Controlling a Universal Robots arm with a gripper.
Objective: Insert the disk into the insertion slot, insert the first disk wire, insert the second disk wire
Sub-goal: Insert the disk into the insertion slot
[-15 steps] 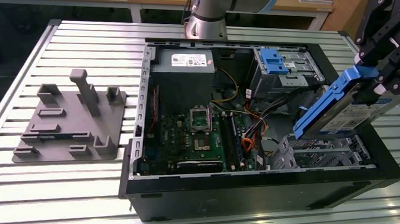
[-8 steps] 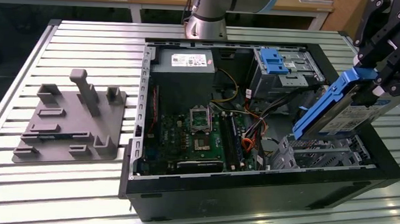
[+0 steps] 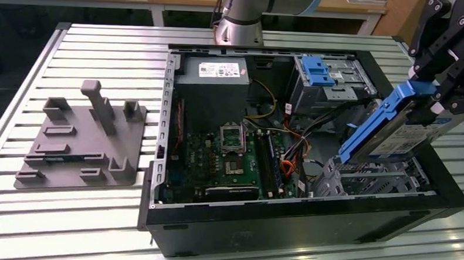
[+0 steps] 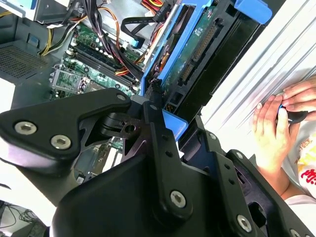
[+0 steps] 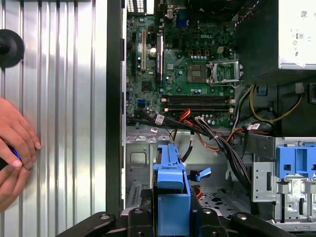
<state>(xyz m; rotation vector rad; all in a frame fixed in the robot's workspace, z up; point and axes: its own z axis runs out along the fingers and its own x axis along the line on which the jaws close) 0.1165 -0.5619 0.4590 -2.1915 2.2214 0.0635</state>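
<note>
**Disk gripped on edge above the case's drive bay**

We take the open computer case (image 3: pixel 291 223) as our landmark. The gripper (image 3: pixel 431 91) hangs over the case's corner at the exterior view's right. Its jaws are clamped on the upper end of the disk (image 3: pixel 398 136), pinching the blue carrier from both sides. In the second wrist view the black fingers (image 4: pixel 154 101) press against that blue frame, and the disk (image 4: pixel 193 52) runs away from them towards the case interior.

The disk stands steeply tilted. Its lower end dips inside the case and sits just above the insertion slot (image 3: pixel 375 182). We cannot tell whether the two touch. The disk is not seated in the bay.

Deeper inside the case, beyond the slot, stands the taller cage (image 3: pixel 336 81) with its blue latch (image 3: pixel 317 70). The motherboard (image 3: pixel 231 159) lies on the case floor, and a wire bundle (image 3: pixel 294 149) trails loose between it and the slot.

Outside the case, a grey fixture plate (image 3: pixel 79 141) lies on the slatted table (image 3: pixel 71 217) at the exterior view's left. In the first wrist view a person's hands (image 5: pixel 15 145) hold a small dark object at the left edge, well away from the case wall.
</note>
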